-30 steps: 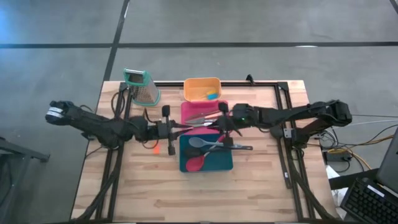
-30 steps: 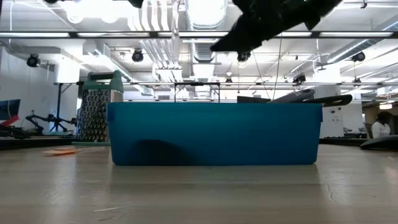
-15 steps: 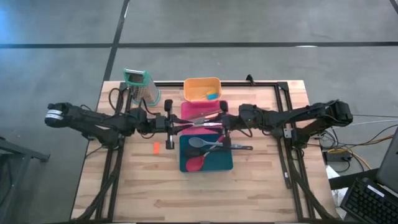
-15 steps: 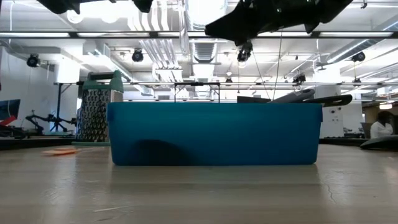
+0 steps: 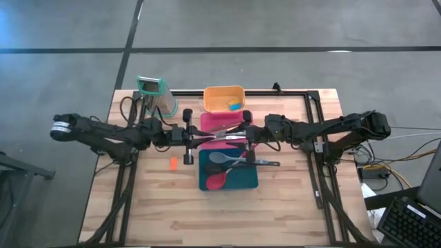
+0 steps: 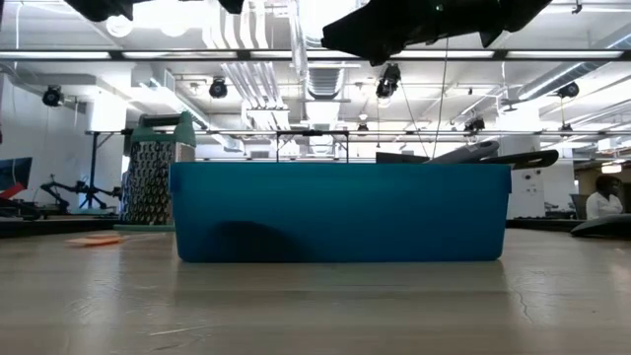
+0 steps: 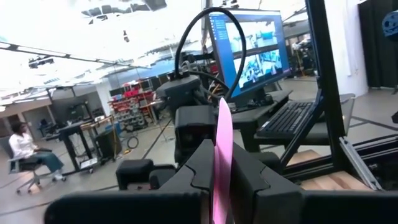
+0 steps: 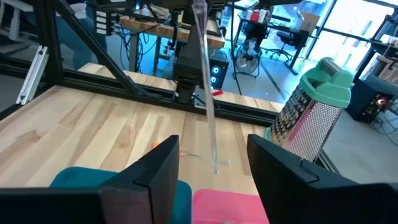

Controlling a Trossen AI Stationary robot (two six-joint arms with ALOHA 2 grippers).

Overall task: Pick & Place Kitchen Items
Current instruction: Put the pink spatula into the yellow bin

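Pink utensil, lower end hidden between left fingers.

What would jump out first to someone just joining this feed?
The two arms meet nose to nose over the pink tray at the table's middle: the left gripper is shut on a slim pink utensil, held out toward the open right gripper. Next comes the column of three trays, orange tray farthest, teal tray nearest with long spoons in it. The green-topped grater stands at the far left corner.
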